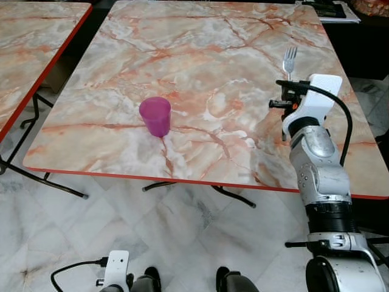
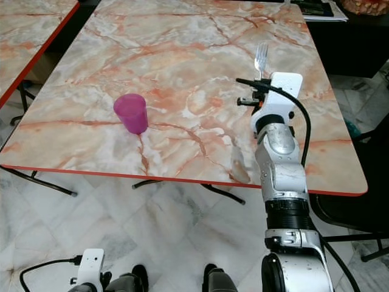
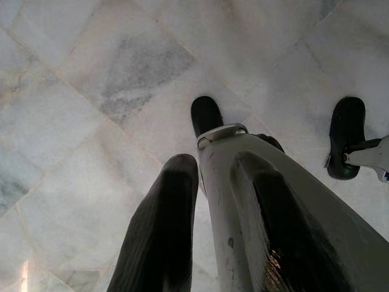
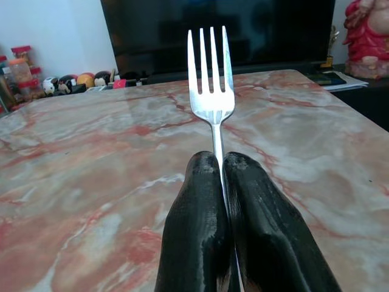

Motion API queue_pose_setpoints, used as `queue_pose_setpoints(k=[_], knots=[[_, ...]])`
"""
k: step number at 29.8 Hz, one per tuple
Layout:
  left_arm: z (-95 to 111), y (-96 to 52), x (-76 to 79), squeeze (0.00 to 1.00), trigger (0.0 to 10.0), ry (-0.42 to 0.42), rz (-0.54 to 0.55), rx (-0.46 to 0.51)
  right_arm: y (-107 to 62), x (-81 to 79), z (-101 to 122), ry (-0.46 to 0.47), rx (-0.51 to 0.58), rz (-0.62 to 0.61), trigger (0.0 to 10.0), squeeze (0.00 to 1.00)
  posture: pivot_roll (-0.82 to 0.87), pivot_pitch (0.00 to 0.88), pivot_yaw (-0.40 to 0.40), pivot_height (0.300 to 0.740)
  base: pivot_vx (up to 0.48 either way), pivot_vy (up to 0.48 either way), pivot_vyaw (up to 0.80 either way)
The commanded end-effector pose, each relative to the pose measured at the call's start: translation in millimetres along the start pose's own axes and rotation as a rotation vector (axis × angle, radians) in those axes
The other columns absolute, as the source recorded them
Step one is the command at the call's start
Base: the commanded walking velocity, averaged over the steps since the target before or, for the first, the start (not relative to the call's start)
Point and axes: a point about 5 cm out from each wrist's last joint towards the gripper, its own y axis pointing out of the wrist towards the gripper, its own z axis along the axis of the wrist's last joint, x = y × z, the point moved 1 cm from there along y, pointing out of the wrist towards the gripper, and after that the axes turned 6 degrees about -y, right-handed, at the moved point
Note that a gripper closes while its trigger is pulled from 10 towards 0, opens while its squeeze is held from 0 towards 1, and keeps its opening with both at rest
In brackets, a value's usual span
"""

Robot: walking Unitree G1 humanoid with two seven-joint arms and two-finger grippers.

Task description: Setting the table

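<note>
Marble table [image 1: 200, 73]; fork [image 4: 212, 91] in right hand [image 4: 222, 176]

Right arm raised, left arm idle.
Right end effector [image 4: 222, 201] extended forward, fingers [image 4: 194, 225] pressed together on a fork [image 4: 211, 73]; left end effector [image 3: 213, 201] hangs low, fingers parted.

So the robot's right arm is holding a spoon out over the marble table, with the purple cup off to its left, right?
Not quite: it is a fork, not a spoon. The right wrist view shows four tines above the shut jaws of the right gripper. The rest holds: it is over the marble table, purple cup to its left.
</note>
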Motion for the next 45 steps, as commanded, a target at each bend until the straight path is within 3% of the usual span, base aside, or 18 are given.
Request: queue_pose_setpoints(k=[1,9,13,30,45], knots=[[-36,-7.3,1.7,0.0,10.0,-0.009,-0.005,-0.134,-2.1,4.2,1,-0.002,0.015,-0.011,10.0,0.0,-0.09,0.265,-0.004,0.74,0.0,0.48,0.0],[-37,-7.7,1.5,0.0,10.0,-0.007,-0.009,-0.139,-2.8,3.4,-2,0.002,0.006,-0.019,10.0,0.0,-0.08,0.258,-0.001,0.74,0.0,0.48,0.0],[-39,-8.0,1.8,0.0,10.0,-0.005,-0.009,-0.139,-2.6,0.2,-2,0.052,0.0,-0.006,10.0,0.0,-0.08,0.256,-0.005,0.74,0.0,0.48,0.0],[-40,-8.9,-1.4,0.0,10.0,0.014,-0.011,-0.14,-2.0,-6.1,8,0.022,0.05,-0.005,10.0,0.0,-0.09,0.217,0.013,0.74,0.0,0.48,0.0],[-37,-8.2,-1.8,0.0,10.0,0.001,0.006,-0.131,-2.5,-8.2,6,0.015,0.047,-0.002,10.0,0.0,-0.07,0.244,0.014,0.74,0.0,0.48,0.0]])
